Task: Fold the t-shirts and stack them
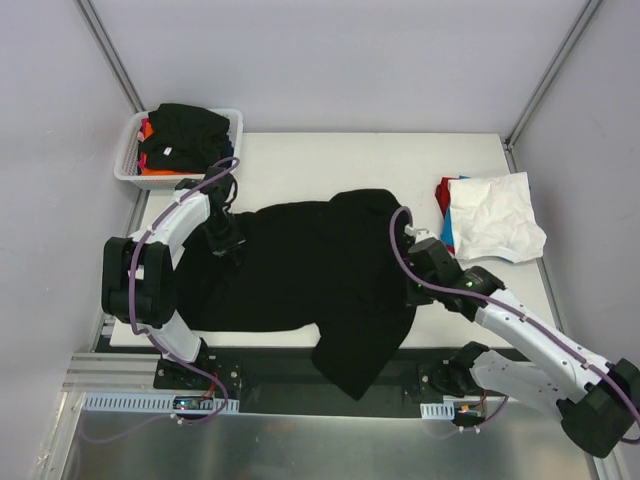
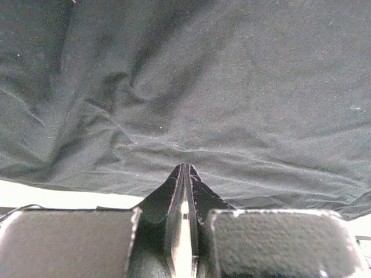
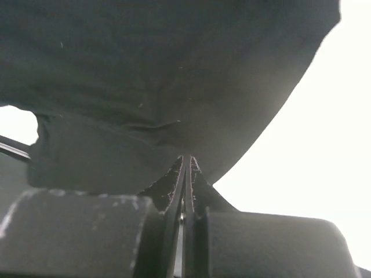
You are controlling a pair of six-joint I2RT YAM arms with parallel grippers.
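Black shirt (image 1: 300,270) spread across table (image 1: 350,160), corner hanging off at 6 o'clock. Left gripper (image 2: 184,168) at 9, right gripper (image 3: 186,159) at 3: both jaws pinched together empty above the cloth, likely ahead of a fold

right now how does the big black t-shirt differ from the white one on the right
The black t-shirt lies spread across the table, a part hanging over the near edge; the white t-shirt sits folded at the right edge. The left gripper and right gripper are shut and empty above the black one; neither touches the white one. Only the black one looks unfolded.
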